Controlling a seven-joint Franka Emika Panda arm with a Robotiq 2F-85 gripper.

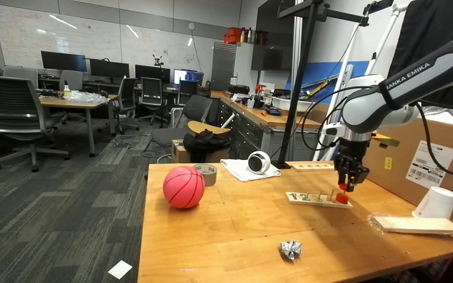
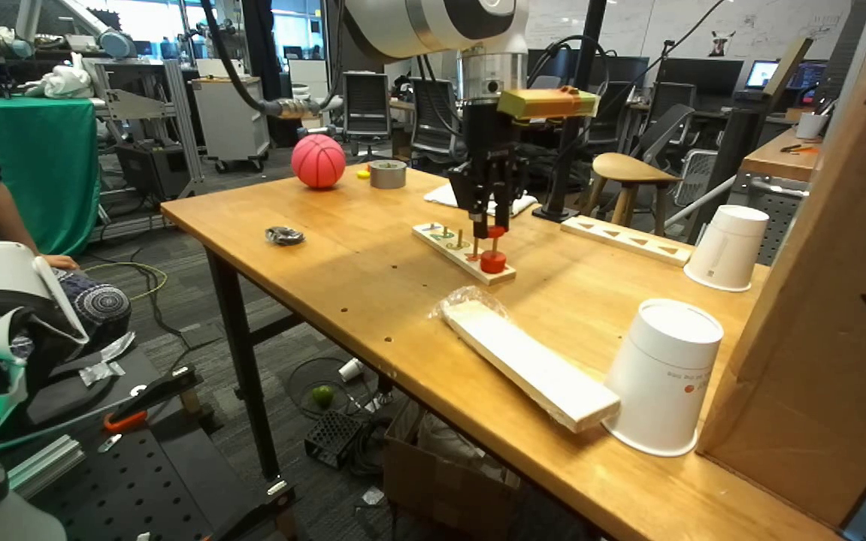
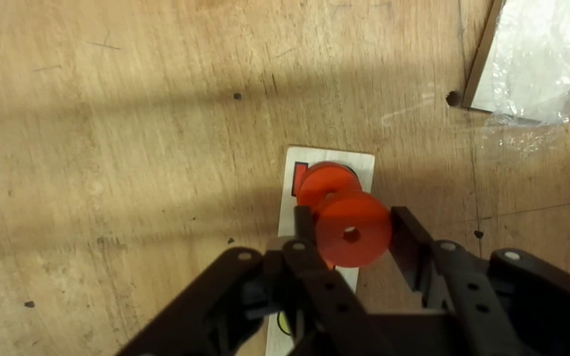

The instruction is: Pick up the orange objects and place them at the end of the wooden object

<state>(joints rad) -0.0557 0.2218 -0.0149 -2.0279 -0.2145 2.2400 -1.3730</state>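
Ball: in an exterior view, a large pinkish-red ball with dark seams (image 1: 184, 187) sits furthest left on your orange-brown wooden tabletop (image 1: 226, 220).
Tape: a grey-tan roll of tape (image 1: 210, 178) lies flat just beside it.
Cloth: a folded white cloth (image 1: 236, 169) comes next, with a round white-and-black device (image 1: 258, 162) on it.
Board: a small flat pale wooden board with coloured numerals and upright pegs (image 1: 312, 201) lies on the tabletop.
Board end: at its right end a thick orange-red round piece (image 1: 342, 198) sits around the end peg (image 2: 495, 245); you cannot tell if it is one disc or several.
Held disc: an orange-red flat round disc with a centre hole (image 3: 364, 249) hangs above that piece; you cannot tell whether the peg enters it.
Jaws: your black two-finger gripper (image 3: 352, 217) is clamped on that disc, a finger at each side.
Block: right of the board, a pale rectangular wooden block partly in clear plastic film (image 1: 419, 224).
Cup: an upturned white paper cup (image 1: 437, 202) stands just beside the block.
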